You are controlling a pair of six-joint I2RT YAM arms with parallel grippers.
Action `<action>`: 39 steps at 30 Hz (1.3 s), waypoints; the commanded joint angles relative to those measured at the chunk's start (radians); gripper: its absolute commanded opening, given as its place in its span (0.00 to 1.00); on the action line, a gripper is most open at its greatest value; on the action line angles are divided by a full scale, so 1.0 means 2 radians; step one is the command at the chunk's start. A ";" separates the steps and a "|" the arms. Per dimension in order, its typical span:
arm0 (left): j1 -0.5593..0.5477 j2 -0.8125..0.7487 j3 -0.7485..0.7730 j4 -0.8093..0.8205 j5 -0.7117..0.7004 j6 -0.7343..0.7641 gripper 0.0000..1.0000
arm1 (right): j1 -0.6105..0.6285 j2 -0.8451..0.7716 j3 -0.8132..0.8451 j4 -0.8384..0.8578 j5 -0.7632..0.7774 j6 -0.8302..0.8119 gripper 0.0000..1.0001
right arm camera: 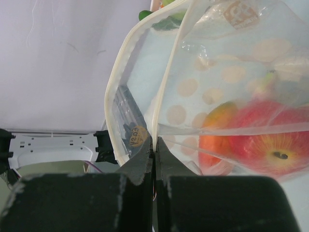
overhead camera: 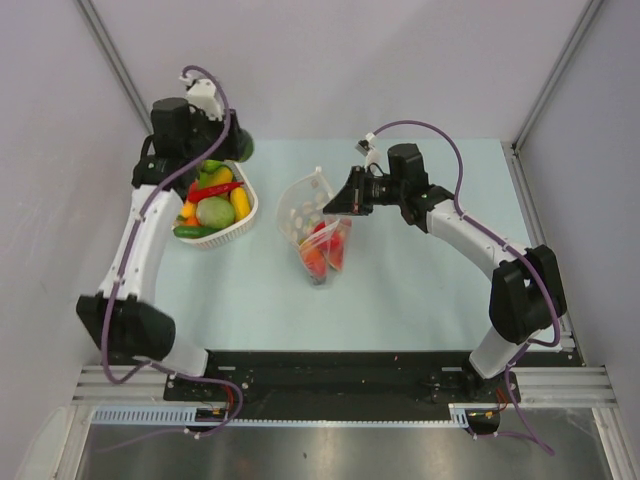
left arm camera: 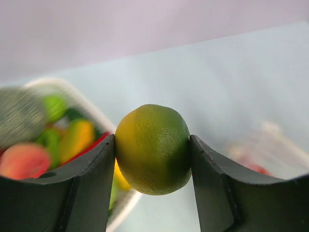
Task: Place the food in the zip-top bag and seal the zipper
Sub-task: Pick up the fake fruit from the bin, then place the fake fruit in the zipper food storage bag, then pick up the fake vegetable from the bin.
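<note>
The left claw [left arm camera: 152, 144] is grasping a green-yellow lime [left arm camera: 150, 162], its two dark fingers pressing the fruit's sides from left and right. In the top view that claw is sitting well to the left of the zip-top bag [overhead camera: 318, 222], just past the far rim of the white slotted basket [overhead camera: 247, 214], which is lying to the left of the bag. The basket is holding a red pepper [overhead camera: 216, 189], a pale green round fruit [overhead camera: 215, 212], a yellow piece [overhead camera: 240, 203] and a dark green cucumber [overhead camera: 194, 231]. The right claw [right arm camera: 153, 146] is clenched, pinching the bag's wall just below its mouth from the bag's right side. The bag is standing propped on the pale counter [overhead camera: 420, 290], its mouth gaping toward the basket, and the cream zipper strip [right arm camera: 111, 94] is curving apart rather than lying pressed together. Inside the bag's lower end, a red apple [right arm camera: 264, 145] is resting against an orange piece [right arm camera: 216, 137].
</note>
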 commanded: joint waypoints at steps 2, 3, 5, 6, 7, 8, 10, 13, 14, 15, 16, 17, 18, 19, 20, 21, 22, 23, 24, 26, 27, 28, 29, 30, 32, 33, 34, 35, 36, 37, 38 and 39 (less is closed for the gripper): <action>-0.098 -0.072 -0.032 -0.030 0.090 0.021 0.43 | 0.008 -0.003 0.012 0.023 -0.003 0.000 0.00; -0.122 -0.076 -0.045 -0.031 0.087 0.016 0.43 | 0.008 -0.005 0.012 0.023 -0.003 0.000 0.00; -0.142 -0.083 -0.058 -0.037 0.079 0.014 0.43 | 0.009 -0.006 0.012 0.023 -0.004 0.000 0.00; -0.157 -0.084 -0.071 -0.037 0.073 0.012 0.43 | 0.009 -0.006 0.012 0.023 -0.005 0.000 0.00; -0.161 -0.084 -0.078 -0.040 0.066 0.012 0.43 | 0.008 -0.009 0.012 0.023 -0.006 0.000 0.00; -0.165 -0.082 -0.084 -0.044 0.065 0.012 0.49 | 0.007 -0.009 0.012 0.022 -0.006 0.000 0.00; -0.170 -0.079 -0.095 -0.062 0.057 0.017 0.63 | 0.006 -0.013 0.011 0.019 -0.007 -0.001 0.00; -0.170 -0.070 -0.086 -0.095 0.064 0.031 0.90 | 0.004 -0.015 0.007 0.019 -0.008 -0.001 0.00; -0.170 -0.070 -0.082 -0.100 0.060 0.037 0.99 | 0.003 -0.014 0.004 0.020 -0.008 0.000 0.00; -0.169 -0.071 -0.070 -0.109 0.056 0.044 1.00 | 0.003 -0.014 0.004 0.022 -0.009 -0.001 0.00; -0.166 -0.072 -0.063 -0.113 0.051 0.044 1.00 | 0.004 -0.013 0.004 0.023 -0.010 0.000 0.00; -0.161 -0.074 -0.056 -0.115 0.047 0.047 1.00 | 0.003 -0.011 0.004 0.023 -0.010 0.000 0.00; -0.146 -0.076 -0.047 -0.117 0.048 0.051 1.00 | 0.003 -0.011 0.005 0.023 -0.011 0.002 0.00; -0.137 -0.079 -0.044 -0.119 0.047 0.057 1.00 | 0.004 -0.010 0.005 0.023 -0.011 0.003 0.00; -0.125 -0.080 -0.045 -0.118 0.051 0.068 1.00 | 0.004 -0.010 0.005 0.023 -0.011 0.003 0.00; -0.099 -0.080 -0.048 -0.119 0.054 0.086 0.99 | 0.004 -0.010 0.005 0.023 -0.011 0.003 0.00; -0.084 -0.073 -0.049 -0.122 0.051 0.093 0.99 | 0.004 -0.010 0.005 0.023 -0.011 0.003 0.00; -0.068 -0.067 -0.048 -0.126 0.046 0.095 1.00 | 0.004 -0.010 0.005 0.022 -0.011 0.003 0.00; -0.037 -0.061 -0.049 -0.127 0.035 0.100 1.00 | 0.004 -0.011 0.004 0.023 -0.011 0.002 0.00; -0.012 -0.033 -0.050 -0.130 0.023 0.108 1.00 | 0.004 -0.010 0.001 0.023 -0.010 0.003 0.00; 0.010 -0.022 -0.052 -0.132 0.023 0.125 1.00 | 0.004 -0.010 0.000 0.023 -0.010 0.003 0.00; 0.020 -0.012 -0.053 -0.130 0.012 0.132 1.00 | 0.005 -0.011 -0.003 0.023 -0.011 0.003 0.00; 0.030 0.010 -0.052 -0.129 0.008 0.137 1.00 | 0.005 -0.010 -0.003 0.038 -0.010 0.003 0.00; 0.040 0.021 -0.046 -0.133 0.008 0.153 1.00 | 0.005 -0.011 -0.003 0.038 -0.011 0.003 0.00; 0.061 0.051 -0.037 -0.144 0.029 0.183 0.98 | 0.003 -0.012 -0.003 0.036 -0.011 0.000 0.00; 0.067 0.058 -0.033 -0.154 0.034 0.225 0.97 | 0.003 -0.013 -0.003 0.033 -0.011 -0.001 0.00; 0.069 0.065 -0.033 -0.158 0.035 0.246 0.97 | 0.003 -0.014 -0.003 0.031 -0.010 -0.006 0.00; 0.069 0.070 -0.035 -0.159 0.021 0.280 0.97 | 0.001 -0.015 -0.004 0.030 -0.011 -0.007 0.00; 0.069 0.080 -0.034 -0.164 0.018 0.298 0.98 | 0.000 -0.016 -0.005 0.030 -0.010 -0.009 0.00; 0.069 0.085 -0.033 -0.169 0.016 0.314 1.00 | 0.000 -0.017 -0.006 0.030 -0.011 -0.010 0.00; 0.068 0.090 -0.033 -0.174 0.004 0.336 1.00 | 0.000 -0.017 -0.006 0.017 -0.010 -0.010 0.00; 0.068 0.102 -0.028 -0.179 0.003 0.345 1.00 | -0.001 -0.016 -0.007 0.016 -0.010 -0.010 0.00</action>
